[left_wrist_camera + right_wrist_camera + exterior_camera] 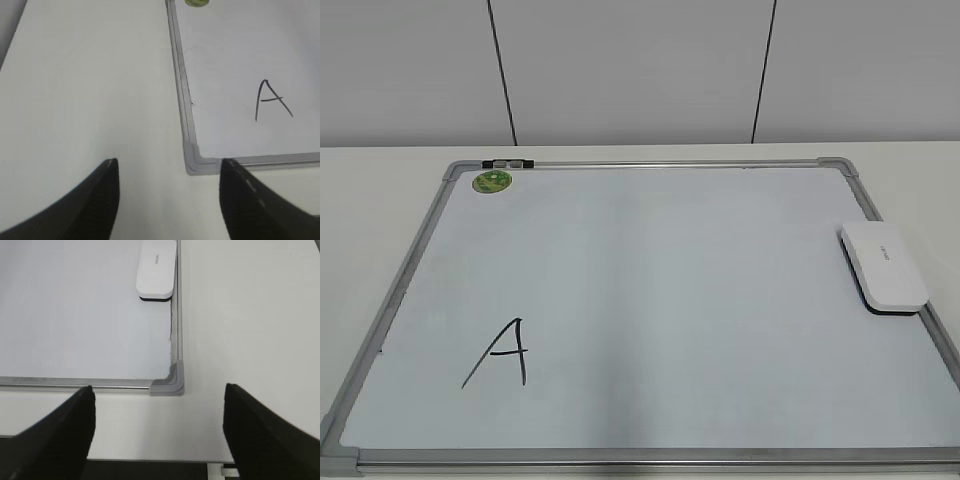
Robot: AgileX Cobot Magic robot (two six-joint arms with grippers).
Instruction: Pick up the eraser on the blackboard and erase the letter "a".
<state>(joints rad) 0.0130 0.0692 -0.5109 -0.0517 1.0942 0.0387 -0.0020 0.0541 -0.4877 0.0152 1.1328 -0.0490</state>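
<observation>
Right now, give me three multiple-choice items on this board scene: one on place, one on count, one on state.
1. Where does the eraser lie on the blackboard?
A. right edge
B. left edge
C. centre

2. How many letters are written on the board?
A. none
B. one
C. three

3. How does the right pincer stand?
A. shut on the eraser
B. open, holding nothing
C. shut, holding nothing

Answers: 1 A, it sits against the right frame; 2 B, only the letter shows; 3 B, its fingers are spread, nothing between.

Bright, even light; wrist views perhaps slightly soft.
</observation>
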